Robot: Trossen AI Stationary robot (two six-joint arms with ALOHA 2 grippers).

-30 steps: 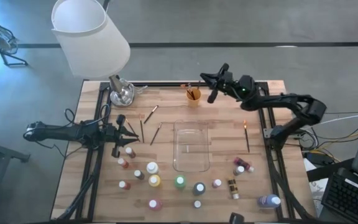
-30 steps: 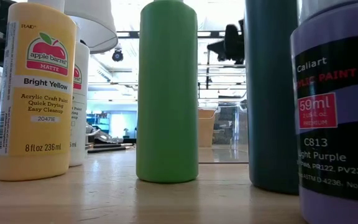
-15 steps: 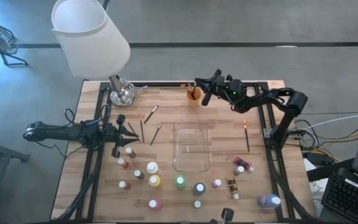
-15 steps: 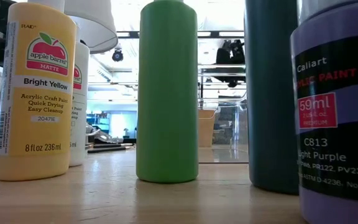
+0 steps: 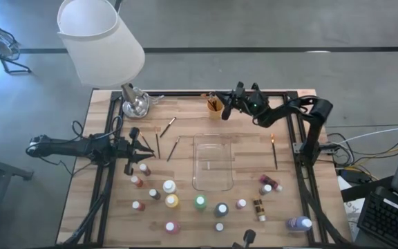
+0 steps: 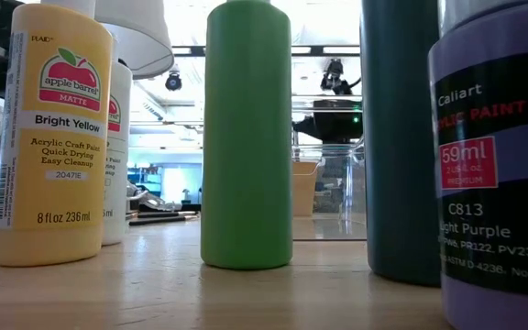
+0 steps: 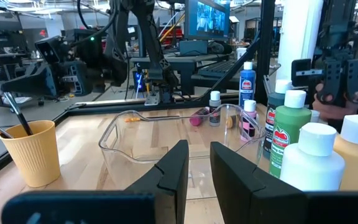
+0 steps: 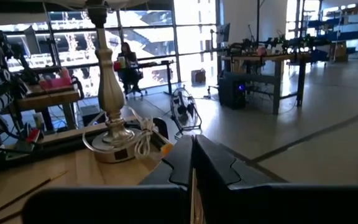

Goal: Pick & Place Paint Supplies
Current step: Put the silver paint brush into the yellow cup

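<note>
Many small paint bottles stand at the table's near side, among them a yellow one (image 5: 172,200), a green one (image 5: 200,202) and a purple one (image 6: 498,165). Loose brushes (image 5: 158,145) lie on the wood left of the clear tray (image 5: 213,162), and one brush (image 5: 275,152) lies to its right. My right gripper (image 5: 226,107) hovers shut just right of the orange cup (image 5: 215,106), which holds brushes (image 7: 5,115). A thin dark brush (image 5: 223,114) slants down from it. My left gripper (image 7: 194,174) waits at the left, level and narrowly open, with nothing between its fingers. My right gripper is shut on what looks like a thin brush; a pale sliver (image 8: 193,193) shows between the fingers. They come level from the table's right. The brush hangs below them, its lower end in the cup. Which part of the brush they have is hidden by the gripper.
A lamp with a white shade (image 5: 102,38) and a metal base (image 5: 135,104) stands at the far left corner. The tray takes up the middle, and bare wood lies between it and the cup.
My right gripper has sunk and gone slightly toward the table's left, just right of the orange cup. It has stayed shut, with the brush hanging below it.
</note>
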